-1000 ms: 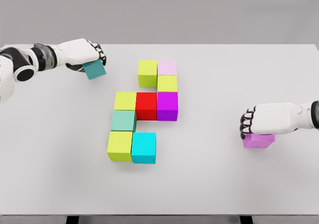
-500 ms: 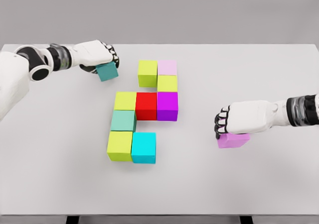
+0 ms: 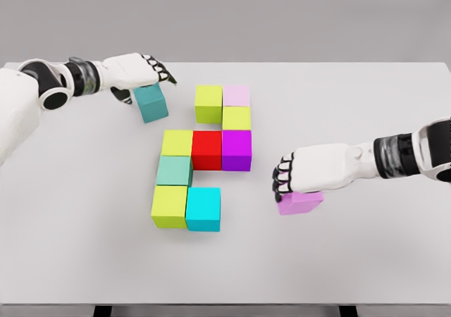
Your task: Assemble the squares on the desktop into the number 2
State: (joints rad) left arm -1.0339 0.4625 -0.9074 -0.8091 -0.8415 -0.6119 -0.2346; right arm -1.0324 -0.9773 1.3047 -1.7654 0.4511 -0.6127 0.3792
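Left hand (image 3: 137, 74) above teal cube (image 3: 151, 103), right hand (image 3: 306, 172) gripping violet cube (image 3: 299, 202)

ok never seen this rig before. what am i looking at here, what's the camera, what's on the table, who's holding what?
It is a simulator render, not a photo. The camera sits on a humanoid robot's head and looks down at a white table; the two white arms are the robot's own.

In the middle is a cluster of coloured blocks, partly forming a 2: a lime block and a pale pink block on top, a red block and a purple block in the middle row, and a cyan block at the bottom, with other lime and green ones between.

The left hand is at a teal block, with its fingers spread above it, so it does not seem to grip it. The right hand is curled over a violet block to the right of the cluster.
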